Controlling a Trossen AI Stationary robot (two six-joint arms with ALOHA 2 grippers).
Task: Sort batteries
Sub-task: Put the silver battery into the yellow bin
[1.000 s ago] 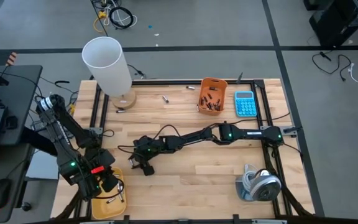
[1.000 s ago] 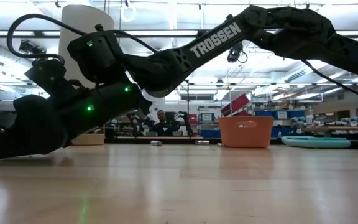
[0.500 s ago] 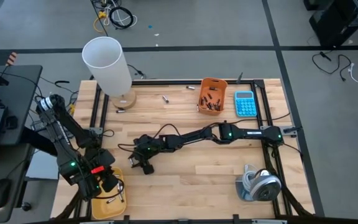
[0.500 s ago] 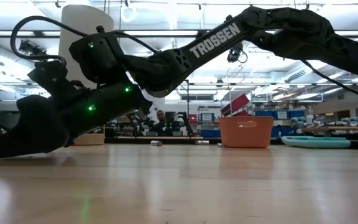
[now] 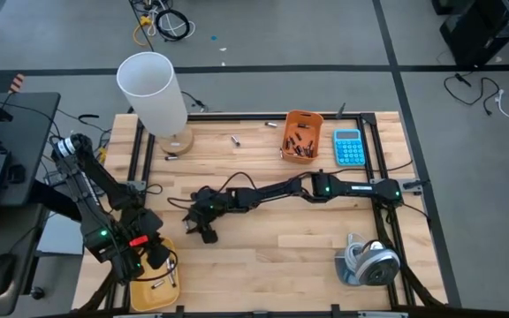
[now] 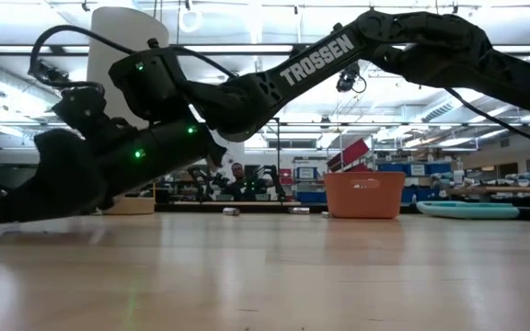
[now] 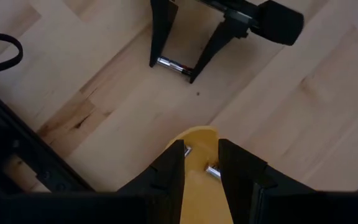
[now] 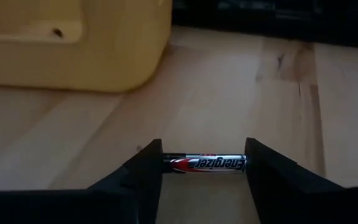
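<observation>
Working the light butcher-block wooden table (image 5: 272, 247) from the overhead frame, I note the right arm stretched in from the right edge to left of centre, its right gripper (image 5: 203, 231) down at the board. The left arm sits folded at the lower left corner, its left gripper (image 5: 162, 263) hanging over the shallow yellow plastic tray (image 5: 148, 296).

Tall white cylindrical lamp shade (image 5: 153, 91) upper left; orange plastic bin (image 5: 302, 134) holding dark cells upper centre; blue pocket calculator (image 5: 349, 147) just right of it.

Key relation: in the right wrist frame a silver-and-black Energizer cell (image 8: 204, 163) is held just off the wood at lower centre, straight between the right gripper's two dark fingers (image 8: 145, 171). Its long axis runs finger to finger, so the fingers meet its two ends, not its sides. Fingers stand spread, pressing the end caps. Left wrist frame, upper centre, confirms the same cell (image 7: 171, 65) spanning the far fingertips.

The tray lies just beyond the cell, near, toward the left arm. Left gripper's fingers (image 7: 166, 171) are parted a little above the tray, nothing pinched; two silvery cells (image 7: 211, 170) rest in the tray beneath.

My read: the right gripper is the one placed for this pick.
</observation>
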